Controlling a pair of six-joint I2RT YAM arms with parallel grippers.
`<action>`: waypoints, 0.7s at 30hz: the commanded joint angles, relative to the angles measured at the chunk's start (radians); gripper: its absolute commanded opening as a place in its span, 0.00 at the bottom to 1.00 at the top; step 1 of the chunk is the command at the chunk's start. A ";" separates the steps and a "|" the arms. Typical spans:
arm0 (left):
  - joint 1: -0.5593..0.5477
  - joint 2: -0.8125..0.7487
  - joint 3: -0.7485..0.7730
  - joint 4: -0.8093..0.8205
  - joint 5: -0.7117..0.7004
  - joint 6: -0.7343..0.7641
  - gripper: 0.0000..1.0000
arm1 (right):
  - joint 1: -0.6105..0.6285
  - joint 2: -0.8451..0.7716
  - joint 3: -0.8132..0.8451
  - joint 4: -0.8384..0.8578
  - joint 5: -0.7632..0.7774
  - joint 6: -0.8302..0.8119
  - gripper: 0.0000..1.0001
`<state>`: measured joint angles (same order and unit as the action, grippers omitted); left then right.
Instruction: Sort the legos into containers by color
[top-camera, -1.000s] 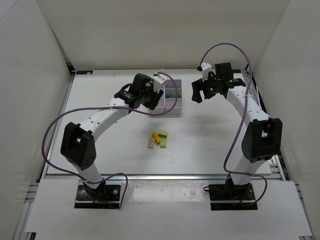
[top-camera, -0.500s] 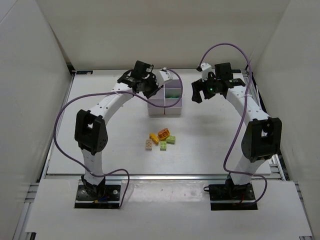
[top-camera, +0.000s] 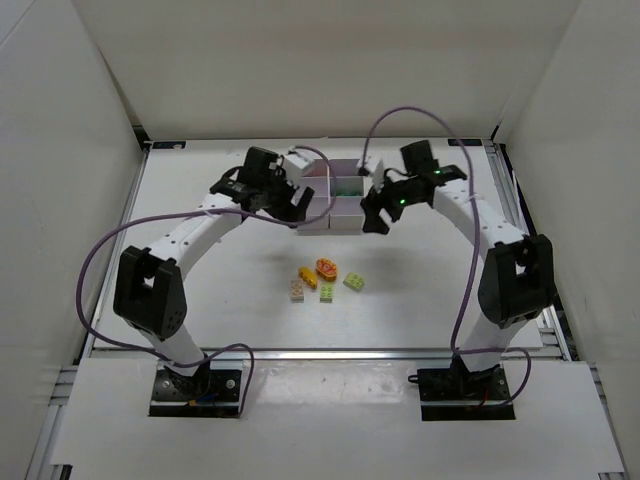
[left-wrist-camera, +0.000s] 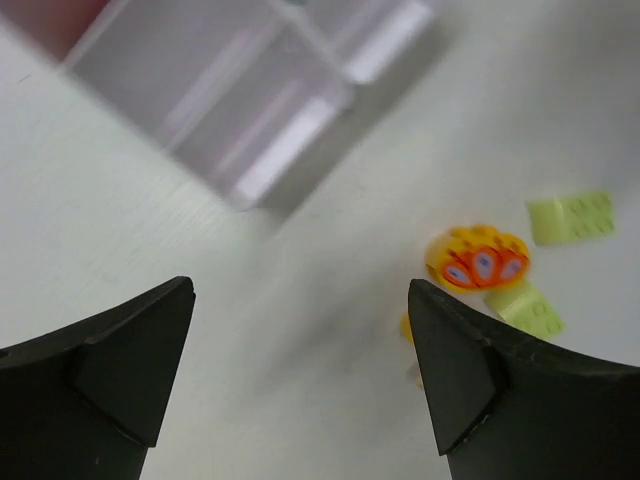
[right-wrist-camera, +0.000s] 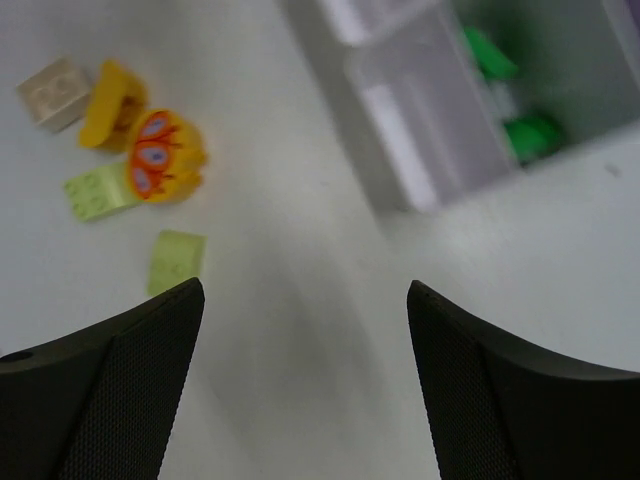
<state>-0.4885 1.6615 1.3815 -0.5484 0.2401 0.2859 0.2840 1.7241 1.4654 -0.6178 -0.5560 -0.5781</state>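
While both arms reach in over the white tabletop (top-camera: 200, 290), the left arm (top-camera: 190, 235) bends toward 1 o'clock and the right arm (top-camera: 480, 215) toward 11 o'clock. They meet at the containers (top-camera: 340, 212) — a joined block of translucent-white bins at 12 o'clock from the tabletop's middle. At the block's 9 o'clock side the left end effector (left-wrist-camera: 300, 295) hangs released, jaws wide with nothing between them. The right end effector (right-wrist-camera: 305, 290), at 3 o'clock, is likewise spread and empty. Green bricks (right-wrist-camera: 487, 50) lie inside one bin. Loose legos (right-wrist-camera: 165, 160) cluster at 6 o'clock of the block, apart from it — an orange rounded piece (top-camera: 327, 268), a yellow brick (top-camera: 310, 276) just beside it, a tan brick (top-camera: 298, 290), a lime brick (top-camera: 327, 292), and a second lime brick (top-camera: 354, 281) at the cluster's 3 o'clock edge.
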 joint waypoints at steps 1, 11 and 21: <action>0.109 -0.020 0.007 0.093 -0.157 -0.226 0.99 | 0.183 -0.047 -0.057 -0.100 -0.079 -0.219 0.86; 0.260 -0.009 0.041 0.102 -0.360 -0.317 0.99 | 0.386 0.054 -0.073 0.082 0.108 0.110 0.91; 0.286 -0.025 0.017 0.148 -0.435 -0.291 1.00 | 0.432 0.110 -0.103 0.178 0.300 0.388 0.89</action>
<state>-0.2111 1.6802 1.3998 -0.4297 -0.1524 -0.0078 0.7170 1.8084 1.3434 -0.4866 -0.3218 -0.2817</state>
